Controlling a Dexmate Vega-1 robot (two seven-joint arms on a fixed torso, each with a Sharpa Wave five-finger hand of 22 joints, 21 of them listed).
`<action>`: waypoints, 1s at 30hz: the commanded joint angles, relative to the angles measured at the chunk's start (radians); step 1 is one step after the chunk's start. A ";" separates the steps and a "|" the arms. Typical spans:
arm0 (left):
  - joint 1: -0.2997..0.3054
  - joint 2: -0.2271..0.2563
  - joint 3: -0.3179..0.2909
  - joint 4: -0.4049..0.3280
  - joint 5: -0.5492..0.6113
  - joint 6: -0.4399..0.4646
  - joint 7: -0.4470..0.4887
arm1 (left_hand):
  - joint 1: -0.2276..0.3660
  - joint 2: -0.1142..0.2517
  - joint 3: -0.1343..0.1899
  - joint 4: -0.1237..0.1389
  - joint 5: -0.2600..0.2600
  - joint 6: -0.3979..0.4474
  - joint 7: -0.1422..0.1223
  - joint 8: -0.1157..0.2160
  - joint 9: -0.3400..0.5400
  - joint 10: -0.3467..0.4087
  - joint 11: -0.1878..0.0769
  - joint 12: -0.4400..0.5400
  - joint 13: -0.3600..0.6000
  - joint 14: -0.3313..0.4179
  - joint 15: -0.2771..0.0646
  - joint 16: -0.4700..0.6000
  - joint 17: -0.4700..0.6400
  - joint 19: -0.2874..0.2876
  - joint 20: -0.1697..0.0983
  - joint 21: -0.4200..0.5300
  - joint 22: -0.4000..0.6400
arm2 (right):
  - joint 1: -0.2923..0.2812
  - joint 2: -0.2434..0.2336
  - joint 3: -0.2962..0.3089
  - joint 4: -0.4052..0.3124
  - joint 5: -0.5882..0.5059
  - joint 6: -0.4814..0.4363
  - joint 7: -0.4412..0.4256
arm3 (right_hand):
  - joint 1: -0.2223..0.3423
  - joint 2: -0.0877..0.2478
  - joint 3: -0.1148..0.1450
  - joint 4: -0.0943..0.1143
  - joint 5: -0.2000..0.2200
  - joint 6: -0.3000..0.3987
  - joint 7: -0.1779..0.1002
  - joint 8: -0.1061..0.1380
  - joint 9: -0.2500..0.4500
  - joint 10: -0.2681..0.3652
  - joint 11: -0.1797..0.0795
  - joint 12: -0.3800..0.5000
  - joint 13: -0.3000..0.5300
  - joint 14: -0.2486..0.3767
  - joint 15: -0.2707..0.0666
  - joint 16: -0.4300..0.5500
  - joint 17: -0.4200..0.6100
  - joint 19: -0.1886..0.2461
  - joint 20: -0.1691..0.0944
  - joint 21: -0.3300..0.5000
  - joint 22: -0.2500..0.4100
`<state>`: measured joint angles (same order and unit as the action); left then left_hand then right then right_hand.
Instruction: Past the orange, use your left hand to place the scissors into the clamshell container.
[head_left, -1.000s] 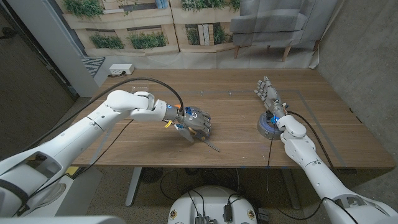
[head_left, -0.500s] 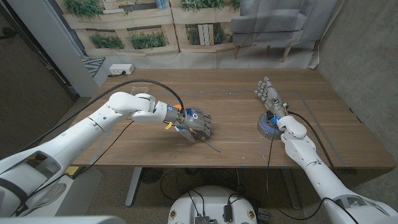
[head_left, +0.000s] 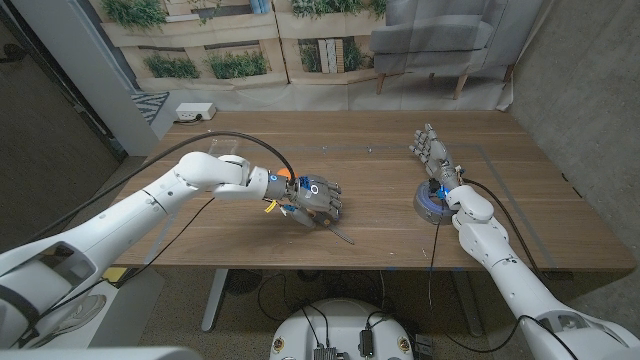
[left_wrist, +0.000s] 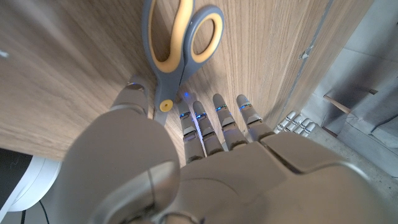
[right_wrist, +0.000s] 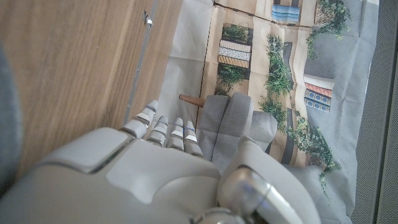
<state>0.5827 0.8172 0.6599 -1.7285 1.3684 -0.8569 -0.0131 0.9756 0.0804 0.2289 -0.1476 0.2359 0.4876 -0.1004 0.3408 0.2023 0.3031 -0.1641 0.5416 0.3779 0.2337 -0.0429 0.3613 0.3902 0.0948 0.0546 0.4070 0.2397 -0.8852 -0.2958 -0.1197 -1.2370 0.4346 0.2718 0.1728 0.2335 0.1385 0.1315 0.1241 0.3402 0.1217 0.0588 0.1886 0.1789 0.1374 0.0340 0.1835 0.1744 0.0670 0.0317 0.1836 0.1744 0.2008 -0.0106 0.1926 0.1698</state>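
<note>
Left wrist view: I'm curling my left hand (left_wrist: 205, 155) around the grey-and-yellow-handled scissors (left_wrist: 177, 50), seemingly gripping the blades for lifting; right hand (head_left: 432, 152) is waiting open.

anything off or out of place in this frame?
No: the task names an orange and a clamshell container, and both can be seen on the table. The left hand is over the scissors, which lie on the wood with the handles past the fingertips. The right hand holds nothing. No spill or damage.
</note>
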 joint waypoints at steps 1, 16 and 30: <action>-0.011 0.026 0.047 -0.005 0.069 0.037 0.116 | 0.025 0.008 0.002 -0.010 0.000 0.028 0.000 0.012 0.006 0.025 -0.005 0.026 0.017 0.026 -0.059 0.024 0.022 0.026 -0.001 0.018 0.007 | 0.006 -0.001 0.003 0.012 0.004 -0.002 0.009 | -0.006 0.000 0.009 0.000 -0.001 0.010 0.002 0.005 0.004 0.008 0.000 0.004 0.005 0.010 0.003 0.005 0.003 0.007 0.003 0.005 0.004; -0.006 0.047 0.082 -0.023 0.088 0.067 0.116 | 0.100 0.015 -0.023 -0.011 -0.021 0.052 -0.012 0.032 0.009 0.078 -0.014 0.104 0.078 0.128 -0.107 0.140 0.138 0.199 -0.045 0.141 0.048 | -0.002 -0.006 0.006 0.000 0.004 -0.004 0.008 | -0.006 0.001 0.011 -0.001 -0.002 0.012 0.002 0.005 0.004 0.008 0.000 0.004 0.005 0.011 0.003 0.004 0.003 0.008 0.002 0.005 0.004; 0.010 0.036 0.074 0.004 0.030 0.074 0.046 | 0.133 0.031 -0.014 -0.001 -0.038 0.088 0.017 0.043 0.003 0.201 -0.019 0.122 0.056 0.346 -0.142 0.188 0.148 0.349 -0.054 0.336 0.155 | -0.009 -0.012 0.002 -0.021 -0.003 -0.013 -0.003 | -0.005 0.000 0.012 -0.002 -0.002 0.012 0.003 0.004 0.004 0.010 0.001 0.004 0.005 0.012 0.003 0.004 0.003 0.009 0.002 0.005 0.004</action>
<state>0.5807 0.8582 0.7355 -1.7444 1.4331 -0.7875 0.0765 1.1037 0.1054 0.2071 -0.1552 0.2028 0.5581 -0.0894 0.3791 0.2053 0.4404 -0.1713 0.6534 0.4487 0.5073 -0.0469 0.5459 0.5515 0.4197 0.0015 0.6983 0.3657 -0.8901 -0.3035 -0.1145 -1.2424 0.4382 0.2649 0.1787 0.2335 0.1385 0.1385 0.1227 0.3402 0.1271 0.0643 0.1886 0.1789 0.1373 0.0339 0.1834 0.1744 0.0709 0.0358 0.1836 0.1744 0.2007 -0.0105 0.1926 0.1698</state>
